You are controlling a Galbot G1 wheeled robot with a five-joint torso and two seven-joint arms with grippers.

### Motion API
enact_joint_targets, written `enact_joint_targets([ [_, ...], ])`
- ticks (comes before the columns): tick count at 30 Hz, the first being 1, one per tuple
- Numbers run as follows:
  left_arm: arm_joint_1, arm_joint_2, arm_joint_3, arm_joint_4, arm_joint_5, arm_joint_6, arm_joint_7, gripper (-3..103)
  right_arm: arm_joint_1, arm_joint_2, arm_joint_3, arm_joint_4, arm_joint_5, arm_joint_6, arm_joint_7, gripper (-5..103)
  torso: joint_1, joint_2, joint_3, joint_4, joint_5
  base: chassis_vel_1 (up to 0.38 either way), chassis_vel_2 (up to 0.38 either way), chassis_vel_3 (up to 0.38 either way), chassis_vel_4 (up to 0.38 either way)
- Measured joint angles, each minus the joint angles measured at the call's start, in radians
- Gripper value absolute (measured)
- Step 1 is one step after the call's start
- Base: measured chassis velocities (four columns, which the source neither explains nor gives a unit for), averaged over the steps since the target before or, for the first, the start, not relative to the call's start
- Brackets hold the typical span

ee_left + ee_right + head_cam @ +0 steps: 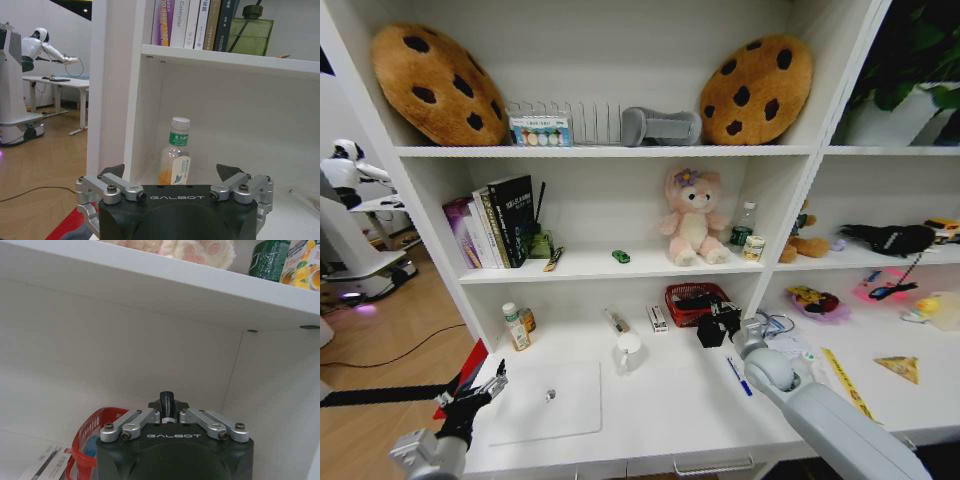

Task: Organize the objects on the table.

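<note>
Your right arm crosses the near right of the white desk (650, 410) and covers part of the desktop, and its gripper (718, 328) is a dark lump in the head view, too hard to read there. In the right wrist view the right gripper (167, 407) has its fingers drawn together on a thin dark item with a white band; what that item is cannot be made out. It sits just right of the red basket (692, 300), at the far side of the desk under the shelf holding the pink plush toy (692, 218). Your left gripper (475, 398) hangs at the near left corner of the desk with its fingers spread wide and nothing between them; the left wrist view shows the left gripper (172, 177) facing a green-labelled bottle (176, 157) standing at the far left of the desk. The silver laptop (545, 400) lies closed on the near left of the desk, close beside that gripper. A blue pen (739, 376) lies just left of your right arm, the yellow ruler (847, 383) just right of it, and the yellow triangle (900, 368) farther right. The tiny green toy car (621, 256) sits on the middle shelf, left of the plush toy.
</note>
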Motion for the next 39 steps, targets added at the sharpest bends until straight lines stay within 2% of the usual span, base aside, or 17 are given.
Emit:
enact_joint_targets([
  [5,0.002,-0.010,0.005,0.006,0.008,0.000,-0.001,100,0.088,0.037,-0.045,-0.084,0.025,0.010,0.003,12,0.000,0.000,0.000,0.0002,-0.0001,0.000,0.000,0.000,0.000],
  [14,-0.006,-0.007,0.004,0.017,0.004,0.000,-0.002,100,0.099,0.044,-0.054,-0.127,0.011,0.026,-0.013,9,0.000,0.000,0.000,-0.0001,-0.0001,0.000,0.000,0.000,0.000],
  [15,-0.008,-0.006,0.004,0.019,0.002,-0.001,-0.002,100,0.096,0.044,-0.053,-0.127,0.011,0.024,-0.016,17,0.000,0.000,0.000,-0.0001,0.0000,0.000,0.000,0.000,0.000],
  [17,-0.009,-0.006,0.004,0.020,0.001,-0.001,-0.002,100,0.095,0.044,-0.051,-0.127,0.010,0.023,-0.017,17,0.000,0.000,0.000,-0.0001,0.0000,0.000,0.000,0.000,0.000],
  [18,-0.012,-0.006,0.005,0.022,0.000,-0.001,-0.002,100,0.090,0.045,-0.048,-0.126,0.009,0.020,-0.021,22,0.000,0.000,0.000,0.0000,-0.0001,0.000,0.000,0.000,0.000],
  [19,-0.012,-0.006,0.005,0.022,0.000,-0.001,-0.002,100,0.090,0.045,-0.048,-0.126,0.009,0.020,-0.021,22,0.000,0.000,0.000,0.0000,-0.0001,0.000,0.000,0.000,0.000],
  [20,-0.013,-0.006,0.005,0.022,-0.001,-0.001,-0.002,100,0.086,0.045,-0.045,-0.123,0.009,0.014,-0.022,33,0.000,0.000,0.000,-0.0001,-0.0001,0.000,0.000,0.000,0.000],
  [22,-0.014,-0.005,0.005,0.023,-0.002,-0.001,-0.003,100,0.081,0.044,-0.042,-0.118,0.009,0.008,-0.022,33,0.000,0.000,0.000,-0.0001,0.0000,0.000,0.000,0.000,0.000],
  [23,-0.015,-0.005,0.006,0.023,-0.004,-0.001,-0.003,100,0.075,0.041,-0.038,-0.111,0.009,0.003,-0.022,44,0.000,0.000,0.000,-0.0001,0.0000,0.000,0.000,0.000,0.000],
  [25,-0.016,-0.004,0.005,0.023,-0.005,-0.001,-0.003,100,0.055,0.032,-0.022,-0.078,0.012,-0.006,-0.017,54,0.000,0.000,0.000,0.0001,0.0000,0.000,0.000,0.000,0.000],
  [28,-0.016,-0.004,0.003,0.023,-0.006,-0.001,-0.003,100,0.035,0.023,-0.011,-0.046,0.020,-0.012,-0.012,60,0.000,0.000,0.000,0.0003,0.0000,0.000,0.000,0.000,0.000],
  [30,-0.017,-0.004,0.002,0.025,-0.008,-0.002,-0.003,100,-0.040,-0.007,0.033,0.074,0.055,-0.042,0.007,71,0.000,0.000,0.000,-0.0001,0.0000,0.000,0.000,0.000,0.000],
  [33,-0.017,-0.005,0.003,0.028,-0.008,-0.002,-0.003,100,-0.084,-0.020,0.062,0.140,0.074,-0.059,0.021,77,0.000,0.000,0.000,-0.0001,0.0001,0.000,0.000,0.000,0.000],
  [35,-0.019,-0.006,0.008,0.032,-0.007,-0.003,-0.002,100,-0.205,-0.053,0.152,0.279,0.112,-0.099,0.044,87,0.000,0.000,0.000,0.0001,-0.0002,0.000,0.000,0.000,0.000],
  [36,-0.019,-0.006,0.008,0.032,-0.007,-0.003,-0.002,100,-0.205,-0.053,0.152,0.279,0.112,-0.099,0.044,87,0.000,0.000,0.000,0.0001,-0.0002,0.000,0.000,0.000,0.000],
  [38,-0.019,-0.007,0.009,0.035,-0.006,-0.005,-0.001,100,-0.322,-0.072,0.237,0.373,0.124,-0.124,0.054,96,0.000,0.000,0.000,-0.0002,-0.0001,0.000,0.000,0.000,0.000],
  [39,-0.019,-0.007,0.009,0.035,-0.006,-0.005,-0.001,100,-0.322,-0.072,0.237,0.373,0.124,-0.124,0.054,96,0.000,0.000,0.000,-0.0002,-0.0001,0.000,0.000,0.000,0.000],
])
